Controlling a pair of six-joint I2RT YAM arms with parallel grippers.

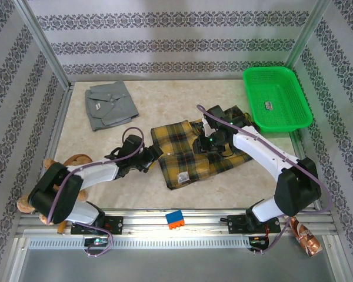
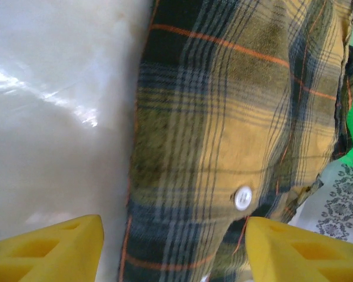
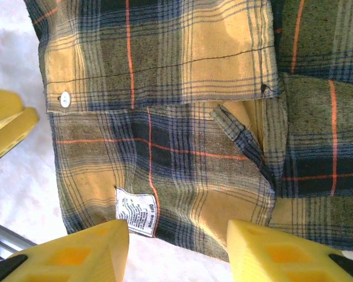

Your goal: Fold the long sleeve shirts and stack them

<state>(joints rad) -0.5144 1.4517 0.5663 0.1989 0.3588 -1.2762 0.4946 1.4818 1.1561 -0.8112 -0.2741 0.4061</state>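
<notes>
1. Top external view: the plaid flannel shirt lies in the middle of the desk. It is gathered into a rough rectangle, with a bunched part toward the green basket. The grey shirt sits flat and compact at the far-left corner, well apart from it. The left tool is low at the flannel's left edge, and the right tool hangs over its middle. A brown plush toy sits by the left arm's base. The grey shirt looks already folded and the flannel mid-fold; stacking is not yet done.

2. Left wrist view: the two yellow fingers stand wide apart with nothing between them. Ahead lies the flannel's edge where it meets the pale, glossy desk. The cloth is a soft brushed weave of yellow and dark blocks crossed by thin orange-red lines, with one white button. The next move probably calls for lowering until one finger slips under that edge, then closing on the hem.

3. Right wrist view: this tool's fingers are also spread and empty, high above the shirt's middle, with the near hem and a white care label in view. Several layers overlap here: a stitched placket, a seam and a turned flap. The limp cloth will likely sag, so both hems should be lifted together and carried across without dragging the lower layers.
</notes>
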